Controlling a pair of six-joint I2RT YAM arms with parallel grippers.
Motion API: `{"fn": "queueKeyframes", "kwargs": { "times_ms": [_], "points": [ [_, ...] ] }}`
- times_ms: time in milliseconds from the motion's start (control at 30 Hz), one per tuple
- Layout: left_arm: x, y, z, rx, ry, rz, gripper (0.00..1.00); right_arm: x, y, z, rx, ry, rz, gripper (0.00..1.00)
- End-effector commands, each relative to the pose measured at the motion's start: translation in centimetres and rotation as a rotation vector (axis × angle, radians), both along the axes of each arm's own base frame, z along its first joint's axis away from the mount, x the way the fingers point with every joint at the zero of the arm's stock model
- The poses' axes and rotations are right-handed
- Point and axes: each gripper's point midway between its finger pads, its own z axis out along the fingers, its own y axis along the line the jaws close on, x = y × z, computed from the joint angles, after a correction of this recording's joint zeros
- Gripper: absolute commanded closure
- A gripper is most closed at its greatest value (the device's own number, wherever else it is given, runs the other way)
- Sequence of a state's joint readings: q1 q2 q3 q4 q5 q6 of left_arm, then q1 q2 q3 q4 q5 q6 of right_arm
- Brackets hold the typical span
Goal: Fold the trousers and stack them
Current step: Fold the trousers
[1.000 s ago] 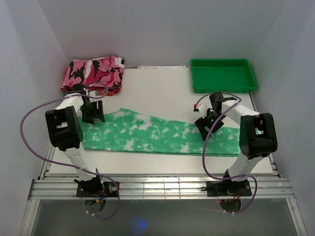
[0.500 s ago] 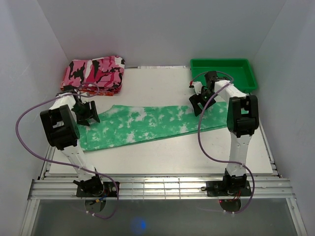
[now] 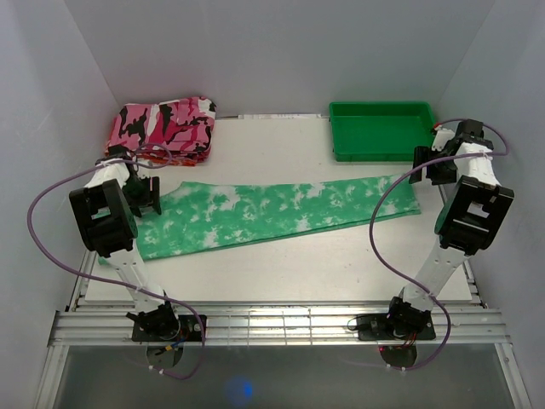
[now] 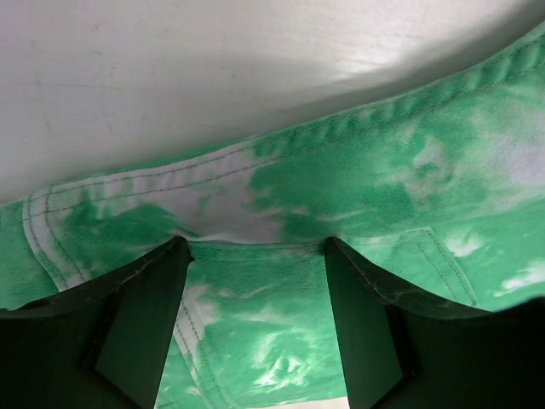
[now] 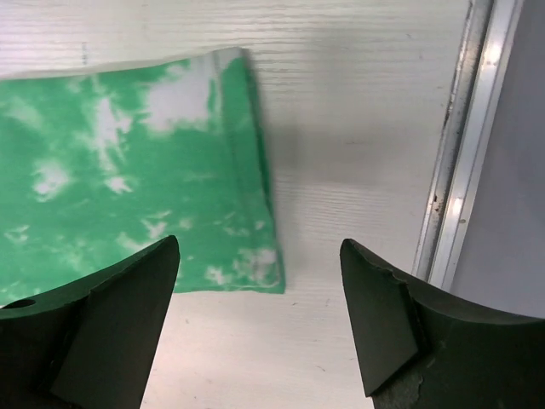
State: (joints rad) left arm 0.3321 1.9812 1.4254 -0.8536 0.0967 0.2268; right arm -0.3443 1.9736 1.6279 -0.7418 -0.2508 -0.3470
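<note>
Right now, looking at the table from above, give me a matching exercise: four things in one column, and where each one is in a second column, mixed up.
Things:
1 trousers
2 camouflage cloth
3 green tray
4 right pincer

Places:
a far right corner
b over the hem end of the green cloth, open
c far left corner
d spread flat across the middle

Pairs: 1-d; 2-c; 3-a; 4-b

Matt, seam-stitched cloth trousers point(image 3: 272, 213)
</note>
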Motion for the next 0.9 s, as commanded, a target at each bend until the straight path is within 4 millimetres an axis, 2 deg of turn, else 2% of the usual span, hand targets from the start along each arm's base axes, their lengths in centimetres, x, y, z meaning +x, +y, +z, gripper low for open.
{"fn": "queueKeyframes", "kwargs": {
  "times_ms": [0,133,267,367,467,500,633,733,767,833,867],
  "points": [
    [0.6,2.2,-1.9,0.084,0.028,-0.036,0.23,0.8,-0.4,-0.7,0.010,0.009,-0.043,0.19],
    [1.2,1.6,-1.4,0.095,0.018,-0.074,0.22,1.0,-2.7,-2.6,0.025,0.005,-0.085,0.18],
    [1.6,0.3,-0.9,0.097,0.017,-0.112,0.21,1.7,-2.5,-4.4,0.091,0.029,-0.050,0.23],
    [2.1,-0.3,-0.2,0.103,-0.003,-0.133,0.20,1.2,-1.4,-6.1,0.148,0.067,-0.031,0.24],
    [2.4,-0.7,0.0,0.105,-0.011,-0.140,0.20,-0.8,-0.2,-8.0,0.186,0.120,-0.004,0.30],
    [2.6,-0.8,0.1,0.105,-0.014,-0.140,0.19,-1.6,0.8,-8.4,0.233,0.138,0.013,0.32],
    [2.9,-1.7,0.3,0.099,-0.019,-0.143,0.19,-3.1,3.6,-8.5,0.348,0.170,0.050,0.40],
    [3.3,-2.4,0.3,0.101,-0.021,-0.162,0.19,-4.7,4.6,-9.0,0.362,0.217,0.069,0.41],
    [3.4,-2.6,0.3,0.102,-0.021,-0.168,0.19,-4.9,4.7,-9.0,0.360,0.218,0.073,0.44],
    [3.6,-2.9,0.2,0.102,-0.022,-0.176,0.19,-5.1,4.4,-8.8,0.342,0.217,0.072,0.55],
    [3.7,-3.0,0.2,0.102,-0.022,-0.180,0.19,-5.0,4.2,-8.6,0.334,0.211,0.072,0.74]
  ]
}}
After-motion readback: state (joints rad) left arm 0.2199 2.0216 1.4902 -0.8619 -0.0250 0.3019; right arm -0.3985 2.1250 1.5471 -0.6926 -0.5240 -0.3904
